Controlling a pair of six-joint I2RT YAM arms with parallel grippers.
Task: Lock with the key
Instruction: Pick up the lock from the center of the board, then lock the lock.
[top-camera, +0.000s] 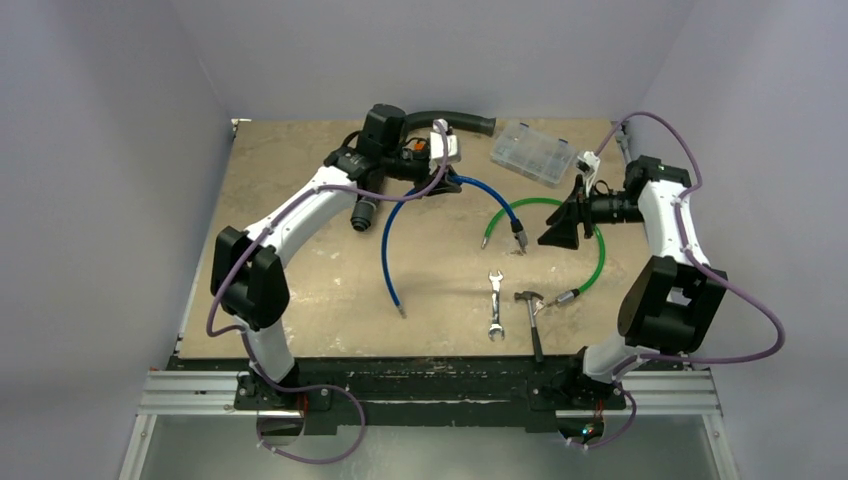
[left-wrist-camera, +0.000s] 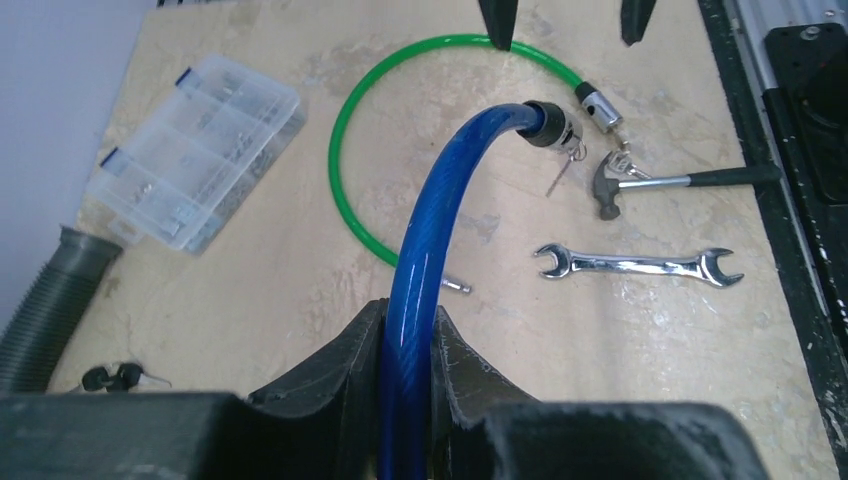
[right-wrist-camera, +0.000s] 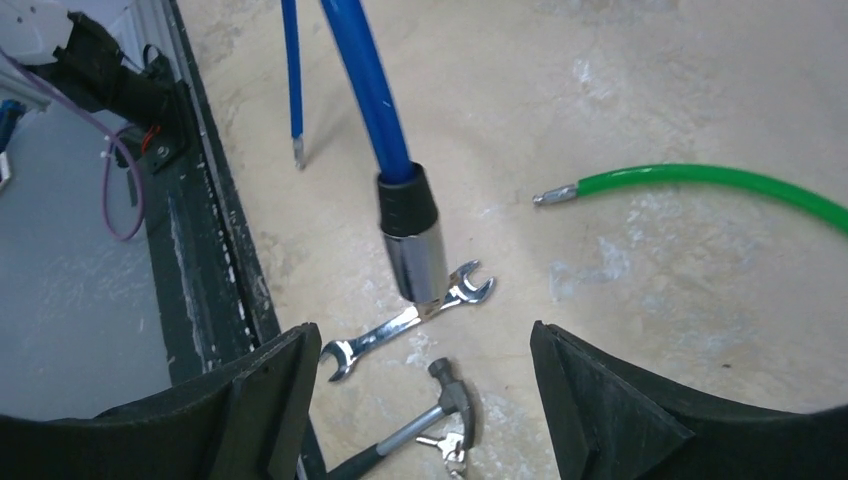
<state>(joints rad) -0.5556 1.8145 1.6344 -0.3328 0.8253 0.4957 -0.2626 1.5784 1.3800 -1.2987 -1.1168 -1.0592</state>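
Blue sheathed cable (left-wrist-camera: 430, 230) is pinched between the pressed-together fingers of the left gripper (left-wrist-camera: 405, 320) at 12 o'clock from table centre in the overhead view. The cable arcs out to its lock head (left-wrist-camera: 552, 125), which hangs off the surface at 3 o'clock. The cable's pin end (top-camera: 401, 312) lies loose at 6 o'clock, well apart from the head, so the loop is not yet closed. A thin metal piece (left-wrist-camera: 558, 180) dangles from the head; probably the key, too small to confirm. The right gripper (right-wrist-camera: 422, 335) has its jaws spread wide and grips nothing, with the lock head just ahead of its fingers. Judgement: early stage, bracing the lock before any keying. The next move calls for the right gripper to close squarely on the head or fetch the pin end. The head hangs free and may swing when touched. Only container: a clear plastic organiser box (left-wrist-camera: 195, 150) at 1 o'clock, lid apparently shut, compartments holding small parts I cannot identify.
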